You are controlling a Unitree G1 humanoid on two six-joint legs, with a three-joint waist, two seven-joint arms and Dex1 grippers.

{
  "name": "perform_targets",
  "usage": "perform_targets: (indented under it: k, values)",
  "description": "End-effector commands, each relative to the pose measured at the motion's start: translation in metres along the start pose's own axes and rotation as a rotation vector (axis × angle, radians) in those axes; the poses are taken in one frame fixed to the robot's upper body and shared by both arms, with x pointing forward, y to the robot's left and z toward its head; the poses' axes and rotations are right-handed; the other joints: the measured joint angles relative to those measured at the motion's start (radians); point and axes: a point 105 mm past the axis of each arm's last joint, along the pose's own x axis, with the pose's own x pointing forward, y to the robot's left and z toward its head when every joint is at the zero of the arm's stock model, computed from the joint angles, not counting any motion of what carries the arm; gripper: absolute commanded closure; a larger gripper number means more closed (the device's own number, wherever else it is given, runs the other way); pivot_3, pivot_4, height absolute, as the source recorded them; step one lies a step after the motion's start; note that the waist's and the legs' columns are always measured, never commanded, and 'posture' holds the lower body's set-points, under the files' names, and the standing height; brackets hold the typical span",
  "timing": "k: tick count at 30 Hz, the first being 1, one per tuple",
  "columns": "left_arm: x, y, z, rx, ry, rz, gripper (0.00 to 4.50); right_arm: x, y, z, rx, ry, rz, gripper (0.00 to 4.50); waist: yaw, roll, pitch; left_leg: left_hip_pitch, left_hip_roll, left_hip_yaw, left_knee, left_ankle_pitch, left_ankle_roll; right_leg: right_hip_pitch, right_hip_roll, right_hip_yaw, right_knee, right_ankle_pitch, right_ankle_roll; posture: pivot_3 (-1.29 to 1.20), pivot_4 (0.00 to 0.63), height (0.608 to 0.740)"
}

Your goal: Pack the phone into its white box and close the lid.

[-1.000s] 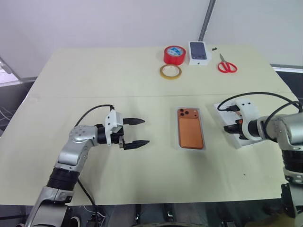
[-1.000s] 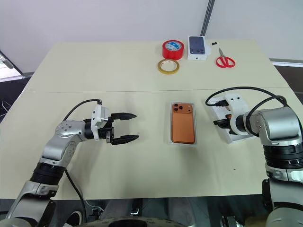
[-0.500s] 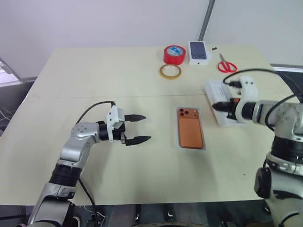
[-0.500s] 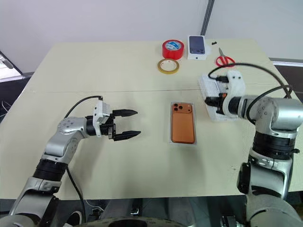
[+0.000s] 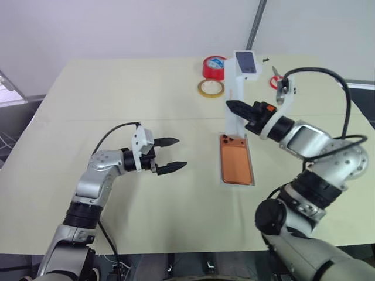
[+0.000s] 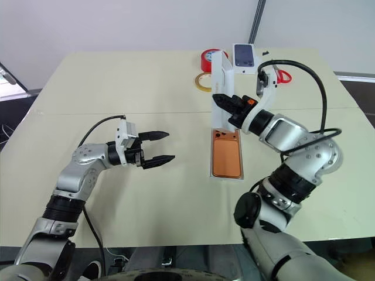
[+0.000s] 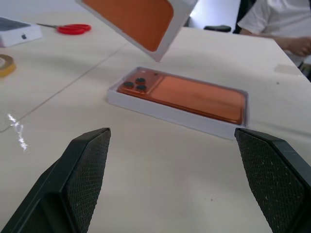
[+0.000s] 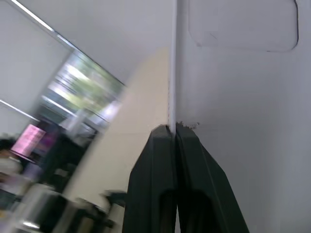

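Observation:
The orange phone [image 5: 235,164] lies face down inside the white box [image 7: 165,112] at the table's middle, camera lenses at its far end. My right gripper [image 5: 232,106] is shut on one wall of the lid [image 5: 232,82], which it holds on edge, nearly upright, in the air over the phone's far end. The lid's [image 7: 131,19] outer face is printed orange. In the right wrist view the fingertips [image 8: 165,133] pinch the thin white wall. To the left of the box, my left gripper [image 5: 181,153] hovers open, level, pointing at it with nothing between its fingers.
At the far edge of the table sit a red tape roll [image 5: 214,66], a yellow tape ring [image 5: 210,88], a small white carton [image 5: 246,63] and red scissors [image 6: 281,75]. A person in a white sleeve [image 7: 272,22] sits beyond the table's right side.
My right gripper has lifted the lid from the table right of the box, carried it up and left, and turned it onto its edge. The left gripper has stayed in place.

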Motion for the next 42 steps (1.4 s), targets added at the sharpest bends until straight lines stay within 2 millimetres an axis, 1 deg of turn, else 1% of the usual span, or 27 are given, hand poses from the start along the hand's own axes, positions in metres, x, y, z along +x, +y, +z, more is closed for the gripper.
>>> perform_targets:
  k: [1, 3, 6, 9, 12, 14, 15, 17, 20, 23, 26, 29, 33, 37, 39, 40, 42]
  values:
    - [-0.005, 0.001, 0.013, 0.015, -0.041, 0.025, 0.21, -0.01, 0.029, -0.019, -0.019, 0.021, 0.15, 4.43, 0.002, 0.0, 0.0, 0.0, 0.0, 0.0, 0.0, 0.0, 0.0, 0.0, 0.0, 0.0, 0.0, 0.0, 0.0, 0.0, 0.15, 0.74]
    - [-0.005, 0.001, 0.013, 0.009, -0.043, 0.029, 0.21, -0.013, 0.037, -0.023, -0.015, 0.034, 0.192, 4.43, -0.002, 0.0, 0.0, 0.0, 0.0, 0.0, 0.0, 0.0, 0.0, 0.0, -0.001, 0.0, -0.001, 0.0, 0.0, 0.0, 0.15, 0.74]
    - [-0.005, 0.002, 0.013, 0.005, -0.044, 0.037, 0.21, -0.023, 0.043, -0.03, -0.034, 0.086, 0.207, 4.43, -0.005, 0.0, 0.0, 0.0, -0.001, 0.001, 0.0, 0.0, 0.0, 0.0, -0.001, 0.0, -0.001, 0.0, 0.0, 0.0, 0.15, 0.74]
    - [-0.004, 0.003, 0.014, -0.002, -0.05, 0.044, 0.21, -0.028, 0.052, -0.036, 0.039, 0.113, 0.219, 4.43, -0.006, 0.0, 0.0, 0.0, 0.0, 0.0, 0.0, 0.0, 0.0, 0.0, -0.001, 0.0, -0.001, 0.0, 0.0, 0.0, 0.15, 0.74]
    - [-0.003, 0.003, 0.015, -0.006, -0.055, 0.048, 0.21, -0.032, 0.063, -0.046, 0.057, 0.164, 0.246, 4.43, -0.009, 0.0, 0.0, 0.0, 0.0, 0.001, 0.0, 0.0, 0.001, 0.0, -0.001, 0.0, -0.002, 0.0, 0.0, 0.0, 0.15, 0.74]
    - [-0.003, 0.003, 0.015, -0.008, -0.056, 0.049, 0.21, -0.037, 0.057, -0.054, 0.029, 0.218, 0.191, 4.43, -0.007, 0.0, 0.001, 0.0, 0.0, 0.001, 0.0, 0.0, 0.001, 0.001, 0.0, 0.0, -0.002, 0.0, 0.0, 0.0, 0.15, 0.74]
    - [-0.003, 0.003, 0.015, -0.009, -0.057, 0.05, 0.21, -0.04, 0.057, -0.058, 0.023, 0.24, 0.19, 4.43, -0.005, 0.0, 0.001, 0.0, 0.0, 0.001, 0.0, 0.0, 0.001, 0.001, 0.001, 0.0, -0.002, 0.0, 0.0, 0.0, 0.15, 0.74]
    - [-0.003, 0.002, 0.015, -0.012, -0.058, 0.051, 0.21, -0.041, 0.055, -0.062, 0.041, 0.243, 0.174, 4.43, -0.002, -0.001, 0.001, 0.0, 0.0, 0.001, 0.001, 0.0, 0.001, 0.002, 0.001, 0.0, -0.003, 0.0, 0.0, 0.0, 0.15, 0.74]
    - [-0.003, 0.001, 0.016, -0.016, -0.066, 0.048, 0.21, -0.035, 0.047, -0.062, 0.099, 0.216, 0.132, 4.43, -0.003, -0.001, 0.001, 0.0, 0.0, 0.001, 0.001, 0.0, 0.001, 0.002, 0.001, 0.0, -0.003, 0.0, 0.0, 0.0, 0.15, 0.74]
    - [-0.004, -0.001, 0.018, -0.007, -0.07, 0.044, 0.21, -0.028, 0.035, -0.064, 0.177, 0.193, 0.075, 4.43, -0.003, -0.001, 0.001, 0.0, 0.001, 0.001, 0.001, 0.0, 0.001, 0.002, 0.001, 0.0, -0.003, 0.0, 0.0, 0.0, 0.15, 0.74]
    - [-0.004, -0.002, 0.019, -0.005, -0.069, 0.043, 0.21, -0.022, 0.037, -0.066, 0.217, 0.176, 0.091, 4.43, -0.001, -0.001, 0.001, 0.0, 0.001, 0.001, 0.001, 0.0, 0.001, 0.002, 0.001, 0.0, -0.003, 0.0, 0.0, 0.0, 0.15, 0.74]
    - [-0.005, -0.003, 0.02, -0.002, -0.064, 0.038, 0.21, -0.016, 0.034, -0.069, 0.295, 0.139, 0.075, 4.43, -0.001, -0.001, 0.001, 0.0, 0.001, 0.0, 0.001, 0.0, 0.001, 0.002, 0.001, 0.0, -0.003, 0.0, 0.0, 0.0, 0.15, 0.74]
    - [-0.003, -0.007, 0.02, -0.003, -0.075, 0.037, 0.21, -0.018, 0.021, -0.084, 0.383, 0.15, 0.013, 4.43, 0.001, -0.001, 0.001, 0.0, 0.001, 0.0, 0.001, 0.0, 0.001, 0.002, 0.001, 0.0, -0.003, 0.0, 0.0, 0.0, 0.15, 0.74]
    - [0.008, -0.018, 0.012, -0.033, -0.072, 0.011, 0.21, -0.019, 0.009, -0.091, 0.425, 0.17, -0.024, 4.43, 0.0, -0.001, 0.001, -0.001, 0.001, 0.0, 0.001, 0.0, 0.001, 0.003, 0.0, 0.0, -0.005, 0.0, 0.0, 0.0, 0.15, 0.74]
    - [0.014, -0.023, 0.009, -0.077, -0.079, -0.013, 0.71, -0.02, 0.005, -0.092, 0.425, 0.182, -0.033, 4.5, 0.0, -0.001, 0.001, 0.0, 0.001, 0.0, 0.001, 0.0, 0.001, 0.003, 0.0, 0.0, -0.004, 0.0, 0.0, 0.0, 0.15, 0.74]
    - [0.017, -0.025, 0.008, -0.073, -0.077, -0.013, 1.0, -0.021, 0.002, -0.092, 0.428, 0.184, -0.043, 4.5, 0.0, -0.001, 0.001, 0.0, 0.001, 0.0, 0.001, 0.0, 0.001, 0.003, 0.001, 0.0, -0.004, 0.0, 0.0, 0.0, 0.15, 0.74]
    - [0.025, -0.028, 0.003, -0.059, -0.072, -0.016, 1.99, -0.022, -0.005, -0.09, 0.44, 0.176, -0.061, 4.5, 0.0, -0.001, 0.001, 0.0, 0.001, 0.0, 0.001, 0.0, 0.001, 0.003, 0.001, 0.0, -0.004, 0.0, 0.0, 0.0, 0.15, 0.74]
